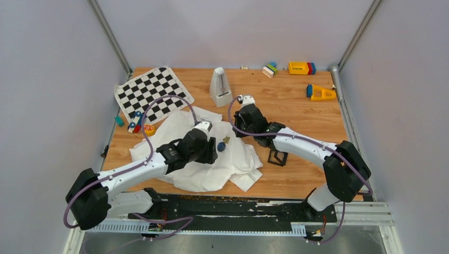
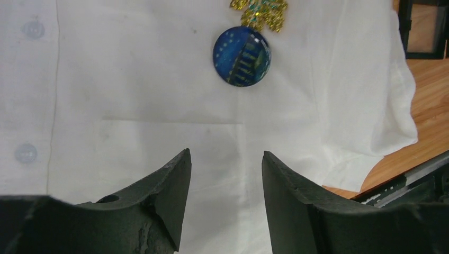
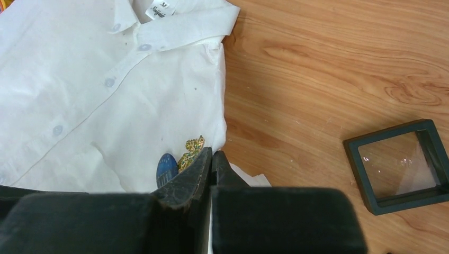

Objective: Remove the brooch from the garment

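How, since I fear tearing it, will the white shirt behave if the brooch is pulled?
Probably floppy: the shirt lies wrinkled and folded, so it would likely lift and bunch with the brooch. It looks thin and light; holding it down with the open left gripper may help.

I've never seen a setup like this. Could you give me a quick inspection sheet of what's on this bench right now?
Surface: wooden table, partly covered.
Job's things: white shirt lying rumpled; gold brooch on it, beside a round blue badge.
Clutter: chequered mat, white pyramid-shaped thing, yellow toys, black square box, small toys at the left edge.
Grippers: left gripper open over the shirt; right gripper shut, tips next to the brooch.
Cables: purple cable looping along each arm.
Surroundings: pale walls, metal corner posts.
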Robot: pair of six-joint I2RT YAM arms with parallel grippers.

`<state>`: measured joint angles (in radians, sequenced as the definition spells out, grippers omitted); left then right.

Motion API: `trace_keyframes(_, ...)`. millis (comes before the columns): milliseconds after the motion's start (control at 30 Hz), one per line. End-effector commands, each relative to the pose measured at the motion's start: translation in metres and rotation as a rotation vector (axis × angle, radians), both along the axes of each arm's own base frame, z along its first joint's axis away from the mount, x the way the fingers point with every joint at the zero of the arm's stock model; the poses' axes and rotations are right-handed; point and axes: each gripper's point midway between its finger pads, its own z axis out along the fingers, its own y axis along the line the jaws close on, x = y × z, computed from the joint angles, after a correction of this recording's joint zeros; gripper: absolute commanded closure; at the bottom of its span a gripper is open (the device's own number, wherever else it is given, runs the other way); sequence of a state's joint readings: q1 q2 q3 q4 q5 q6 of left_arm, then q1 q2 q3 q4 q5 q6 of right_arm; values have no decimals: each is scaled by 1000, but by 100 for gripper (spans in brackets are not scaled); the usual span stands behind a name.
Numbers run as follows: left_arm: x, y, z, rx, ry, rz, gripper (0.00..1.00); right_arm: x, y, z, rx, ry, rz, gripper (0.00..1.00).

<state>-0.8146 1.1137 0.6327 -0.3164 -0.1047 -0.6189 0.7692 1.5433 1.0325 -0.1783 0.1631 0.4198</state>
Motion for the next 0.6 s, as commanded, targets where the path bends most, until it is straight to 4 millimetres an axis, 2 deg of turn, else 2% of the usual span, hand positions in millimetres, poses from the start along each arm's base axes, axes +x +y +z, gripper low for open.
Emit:
trace_keyframes(0, 27, -27, 34, -13, -156, 28, 39, 4, 10, 26, 95, -99, 49, 100)
trace_keyframes(167, 40, -47, 29, -7, -159, 26, 34, -2, 10, 40, 150, -153, 77, 100)
trace_keyframes(267, 48, -47, 15, 64, -135, 52, 33, -4, 10, 40, 154, -152, 83, 100)
trace_keyframes(300, 51, -48, 18, 75, -140, 61, 33, -5, 10, 40, 155, -151, 86, 100)
trace_keyframes(500, 65, -44, 2, 166, -131, 113, 34, -6, 8, 42, 162, -154, 81, 100)
trace_keyframes(567, 66, -42, 0, 179, -131, 129, 38, -6, 8, 42, 162, -154, 80, 100)
